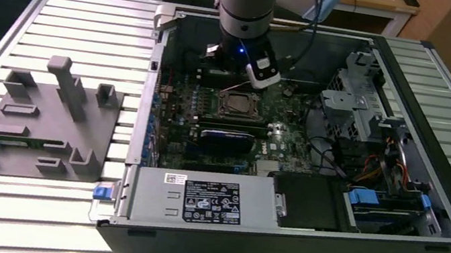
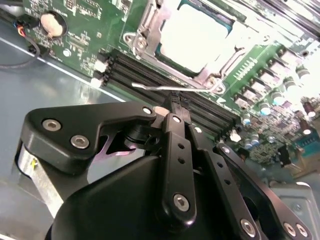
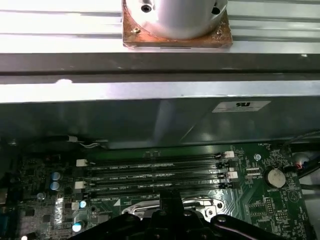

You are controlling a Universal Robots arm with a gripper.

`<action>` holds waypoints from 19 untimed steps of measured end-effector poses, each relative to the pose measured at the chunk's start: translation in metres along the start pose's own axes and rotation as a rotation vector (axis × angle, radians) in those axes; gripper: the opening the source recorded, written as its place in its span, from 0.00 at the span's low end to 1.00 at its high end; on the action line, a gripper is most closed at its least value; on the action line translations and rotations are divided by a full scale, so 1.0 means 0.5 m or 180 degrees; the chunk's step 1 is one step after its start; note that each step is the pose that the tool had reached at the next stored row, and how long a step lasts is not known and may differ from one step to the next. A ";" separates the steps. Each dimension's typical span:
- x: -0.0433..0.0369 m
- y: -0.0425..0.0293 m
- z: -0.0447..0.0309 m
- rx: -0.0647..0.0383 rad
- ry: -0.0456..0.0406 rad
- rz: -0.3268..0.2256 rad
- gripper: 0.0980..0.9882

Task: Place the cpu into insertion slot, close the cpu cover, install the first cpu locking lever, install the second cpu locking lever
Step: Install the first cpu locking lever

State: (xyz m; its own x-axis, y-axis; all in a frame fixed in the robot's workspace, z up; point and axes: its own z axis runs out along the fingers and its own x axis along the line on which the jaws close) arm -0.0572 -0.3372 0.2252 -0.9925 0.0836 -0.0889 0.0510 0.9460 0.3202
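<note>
Cpu (image 2: 192, 37): flat square chip with a dull grey metal top, seated in the insertion slot (image 1: 223, 104), a small silver-rimmed square socket on the green circuit board (image 2: 80, 20).

Cpu cover (image 2: 146, 22): thin silver metal frame, lying around the chip's top.

Locking lever (image 2: 150, 86): slim bright wire rod, slanting out from the socket's corner over the long black memory slots (image 3: 150, 170).

Arm: it drops upright into the open black computer case (image 1: 279, 244).

Gripper (image 2: 175, 106): black jointed linkage, fingers drawn together, tips right at the lever and just beside the socket. They do not pinch the rod.
</note>
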 end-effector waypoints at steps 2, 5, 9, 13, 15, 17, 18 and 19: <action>-0.006 0.000 0.005 0.0007 0.0000 0.0000 0.01; -0.015 0.000 0.013 0.0012 -0.0001 0.0000 0.01; -0.019 0.000 0.018 0.0018 -0.0001 0.0000 0.01; -0.020 0.001 0.019 0.0018 -0.0001 0.0000 0.01; -0.020 0.001 0.019 0.0018 -0.0001 0.0000 0.01; -0.020 0.001 0.020 0.0021 -0.0006 -0.0002 0.01; -0.020 0.001 0.020 0.0023 -0.0013 -0.0005 0.01; -0.020 0.000 0.021 0.0024 -0.0021 -0.0007 0.01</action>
State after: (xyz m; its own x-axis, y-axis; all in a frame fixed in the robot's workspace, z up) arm -0.0463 -0.3346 0.2160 -0.9919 0.0834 -0.0959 0.0495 0.9485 0.3130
